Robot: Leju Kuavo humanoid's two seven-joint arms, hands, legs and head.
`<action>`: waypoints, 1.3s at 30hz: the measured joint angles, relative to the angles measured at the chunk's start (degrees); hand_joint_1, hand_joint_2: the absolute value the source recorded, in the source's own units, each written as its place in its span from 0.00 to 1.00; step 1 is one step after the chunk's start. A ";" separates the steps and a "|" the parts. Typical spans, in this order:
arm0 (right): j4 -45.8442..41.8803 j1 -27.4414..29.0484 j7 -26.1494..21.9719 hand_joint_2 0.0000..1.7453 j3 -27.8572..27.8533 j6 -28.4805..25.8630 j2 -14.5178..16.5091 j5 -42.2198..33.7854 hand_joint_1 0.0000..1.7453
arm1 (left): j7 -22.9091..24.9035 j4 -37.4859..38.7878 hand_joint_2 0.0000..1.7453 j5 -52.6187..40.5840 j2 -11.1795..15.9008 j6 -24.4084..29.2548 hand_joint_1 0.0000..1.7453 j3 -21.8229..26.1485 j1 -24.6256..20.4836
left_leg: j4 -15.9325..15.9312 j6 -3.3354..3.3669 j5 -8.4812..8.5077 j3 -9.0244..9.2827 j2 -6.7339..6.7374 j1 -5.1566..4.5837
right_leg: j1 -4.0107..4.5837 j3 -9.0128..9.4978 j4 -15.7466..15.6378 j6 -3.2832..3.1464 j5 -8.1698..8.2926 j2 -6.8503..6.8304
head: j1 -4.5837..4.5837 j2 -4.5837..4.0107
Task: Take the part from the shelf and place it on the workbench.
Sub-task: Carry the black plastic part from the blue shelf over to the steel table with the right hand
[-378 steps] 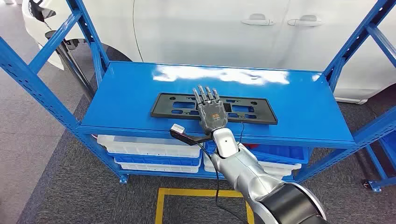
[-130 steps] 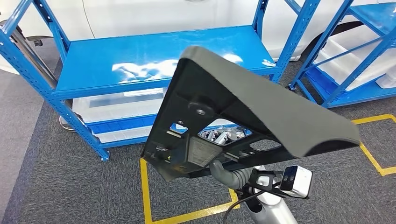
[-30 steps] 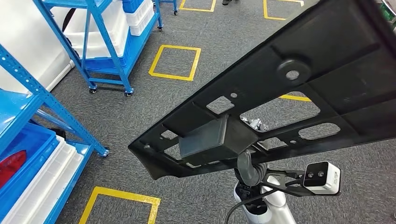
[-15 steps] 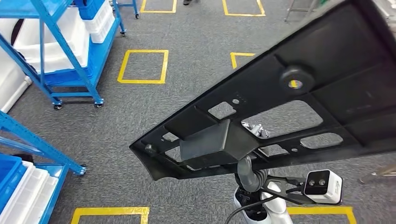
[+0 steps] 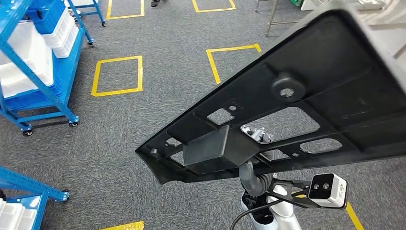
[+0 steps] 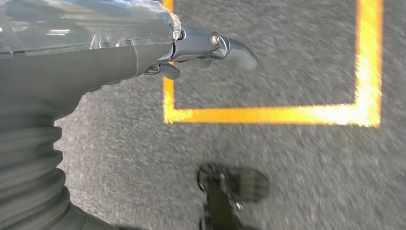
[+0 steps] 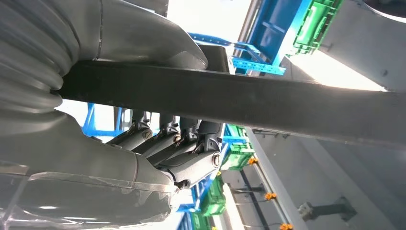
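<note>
Part: black part [image 5: 306, 105] carried tilted high over the floor [image 5: 143, 129], clear of the blue shelf [image 5: 28, 62]
Right hand: right hand [image 7: 143, 158], fingers clamped across its edge for carrying
Left hand: left hand [image 6: 119, 52] hangs idle, fingers extended

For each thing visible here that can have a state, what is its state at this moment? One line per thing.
Black plastic part: held up in the air, tilted, off the shelf, not on any workbench.
Right robot hand: grips the part, thumb on one face, fingers on the other.
Left robot hand: holds nothing, fingers extended, hanging over the grey carpet.
Blue wheeled shelf: standing on the carpet, white bins stacked on it.
</note>
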 joint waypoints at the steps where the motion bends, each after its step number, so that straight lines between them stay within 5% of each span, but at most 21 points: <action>1: 0.01 -0.11 -0.01 1.00 0.01 0.03 -0.02 0.07 0.78 | -0.01 0.00 1.00 -0.01 -0.05 -0.01 0.00 -0.01 -0.02 | 0.38 -0.07 -0.27 -0.11 -0.85 0.08 | -0.03 0.05 -0.09 -0.07 0.05 0.12 | 0.00 0.00; 3: 0.03 -0.19 0.00 1.00 0.01 0.04 -0.02 0.07 0.78 | -0.01 0.00 1.00 -0.02 -0.09 -0.02 0.00 -0.01 -0.02 | 0.73 -0.08 -0.51 -0.26 -1.21 0.10 | -0.06 0.05 -0.08 -0.15 0.06 0.17 | 0.01 0.00; 5: 0.28 -0.73 0.13 1.00 0.20 -0.08 -0.10 0.42 0.78 | 0.02 0.00 1.00 -0.13 -0.32 -0.01 0.00 0.01 0.01 | 8.47 -0.23 -3.45 -4.27 -2.81 0.16 | 0.04 0.09 -0.02 -0.40 0.08 1.79 | 0.01 0.00; 7: 0.55 -1.29 0.50 1.00 0.56 -0.73 -0.25 1.00 0.78 | 0.08 0.00 1.00 -0.43 -0.73 -0.03 0.00 0.03 -0.04 | 12.44 -0.27 -3.46 -6.91 -4.41 0.26 | 0.12 0.25 0.12 -0.52 0.05 4.46 | 0.00 0.00; 10: 0.59 -1.82 1.03 1.00 1.08 -2.52 -0.35 1.92 0.78 | 0.54 0.01 1.00 -1.09 -1.14 -0.26 0.00 0.02 -0.31 | 1.69 0.09 1.93 -2.61 -8.20 0.57 | 0.08 0.08 0.68 0.13 -0.16 6.87 | 0.00 0.00; 11: 0.60 -2.01 1.13 1.00 1.19 -2.99 -0.40 2.12 0.78 | 0.79 0.02 1.00 -1.26 -1.27 -0.36 0.00 0.02 -0.48 | 0.07 0.29 2.27 -1.96 -9.23 0.57 | 0.01 -0.18 0.82 0.50 -0.13 7.49 | 0.00 0.00; 13: 0.60 -2.23 1.26 1.00 1.30 -3.47 -0.56 2.24 0.78 | 1.30 0.02 1.00 -1.49 -1.59 -0.50 0.00 0.02 -0.87 | -0.38 0.96 2.22 -1.76 -8.74 0.41 | -0.25 -0.61 0.75 1.37 0.14 8.76 | 0.00 0.00; 14: 0.59 -2.30 1.31 1.00 1.33 -3.59 -0.68 2.25 0.78 | 1.48 0.02 1.00 -1.51 -1.79 -0.53 0.00 0.02 -1.02 | -0.60 1.41 2.38 -1.66 -8.02 0.39 | -0.28 -0.81 0.94 1.68 0.05 8.43 | 0.00 0.00; 16: 0.58 -2.65 1.46 1.00 1.47 -3.66 -0.89 2.22 0.78 | 1.63 0.02 1.00 -1.51 -2.11 -0.48 0.00 0.02 -1.02 | -1.13 2.28 2.68 -1.44 -6.38 0.44 | -0.10 -2.31 3.78 2.02 -1.70 5.50 | 0.01 0.00; 18: 0.58 -2.97 1.61 1.00 1.62 -3.71 -1.02 2.21 0.78 | 1.65 0.02 1.00 -1.50 -2.22 -0.41 0.00 0.02 -0.81 | -1.27 2.74 2.66 -1.42 -4.70 0.21 | -0.12 -5.96 11.10 2.22 -5.32 2.25 | 0.01 0.00; 20: 0.60 -3.01 1.75 1.00 1.74 -3.73 -1.19 2.21 0.78 | 1.72 0.02 1.00 -1.49 -2.26 -0.40 0.00 0.02 -0.62 | -1.24 2.79 2.53 -1.43 -3.03 0.05 | -0.34 -9.24 17.44 2.48 -7.31 1.46 | 0.01 0.00; 21: 0.61 -3.00 1.81 1.00 1.79 -3.73 -1.29 2.20 0.78 | 1.74 0.02 1.00 -1.47 -2.30 -0.40 0.00 0.02 -0.61 | -1.23 2.75 2.43 -1.38 -2.24 0.03 | -0.43 -9.38 17.70 2.55 -6.76 1.28 | 0.01 0.00; 23: 0.62 -3.11 2.01 1.00 1.91 -3.73 -1.48 2.08 0.78 | 1.59 0.02 1.00 -1.23 -2.42 -0.36 0.00 0.03 -0.69 | -1.21 2.54 2.15 -1.07 -0.94 0.00 | -0.45 -5.94 11.30 2.39 -3.24 0.18 | 0.02 0.00; 24: 0.62 -3.28 2.15 1.00 2.01 -3.73 -1.56 1.92 0.78 | 1.36 0.02 1.00 -1.01 -2.49 -0.25 0.00 0.09 -0.69 | -1.18 2.32 1.95 -0.83 -0.39 -0.12 | -0.20 -3.52 6.85 2.13 -1.75 -1.46 | 0.02 0.00; 27: 0.72 -4.01 2.45 1.00 2.47 -3.64 -1.81 1.27 0.78 | 0.59 0.02 1.00 -0.20 -2.59 0.44 0.00 0.46 -0.58 | -1.11 1.38 1.35 -0.28 1.20 -0.51 | 0.64 -0.37 0.68 1.28 -0.54 -3.86 | 0.01 0.00; 29: 0.89 -4.29 2.37 1.00 2.59 -3.61 -1.98 1.05 0.78 | 0.23 0.01 1.00 0.37 -2.62 0.77 0.00 0.89 -0.64 | -1.14 0.76 0.97 0.10 2.18 -0.42 | 0.58 -0.35 0.47 0.79 -0.38 -2.28 | 0.01 0.00; 31: 1.09 -4.67 2.11 1.00 2.68 -3.67 -2.17 1.17 0.78 | -0.07 0.00 1.00 0.84 -2.66 0.86 0.00 1.45 -0.67 | 1.06 0.21 -0.71 -0.48 0.35 -0.19 | 0.20 -0.01 0.01 0.14 -0.11 -0.88 | 0.00 0.00; 33: 1.36 -5.09 1.91 1.00 2.84 -3.71 -2.29 1.51 0.78 | -0.23 0.00 1.00 1.20 -2.72 0.87 0.00 1.90 -0.57 | 7.97 -0.12 -4.33 -3.66 -2.85 -0.04 | 0.00 0.14 -0.16 -0.32 0.00 0.51 | -0.01 0.00; 35: 1.74 -5.21 1.85 1.00 2.93 -3.71 -2.39 1.72 0.78 | -0.30 0.00 1.00 1.52 -2.75 0.89 0.00 2.37 -0.32 | 15.05 -0.25 -6.73 -7.47 -3.93 -0.02 | 0.09 0.14 -0.10 -0.47 -0.01 2.14 | -0.02 0.00; 37: 2.06 -5.19 1.65 1.00 2.93 -3.73 -2.57 1.70 0.78 | -0.16 0.00 1.00 1.59 -2.74 0.99 0.00 2.83 0.03 | 14.50 -0.14 -4.66 -7.93 -4.16 -0.02 | 0.12 0.28 0.01 -0.40 -0.07 3.95 | -0.02 0.00; 39: 2.20 -5.19 1.29 1.00 2.93 -3.80 -2.71 1.55 0.78 | 0.19 0.01 1.00 1.34 -2.64 1.25 0.00 3.09 0.28 | 6.60 0.12 0.00 -4.80 -5.75 0.11 | 0.05 0.50 0.22 -0.10 -0.27 5.59 | -0.02 0.00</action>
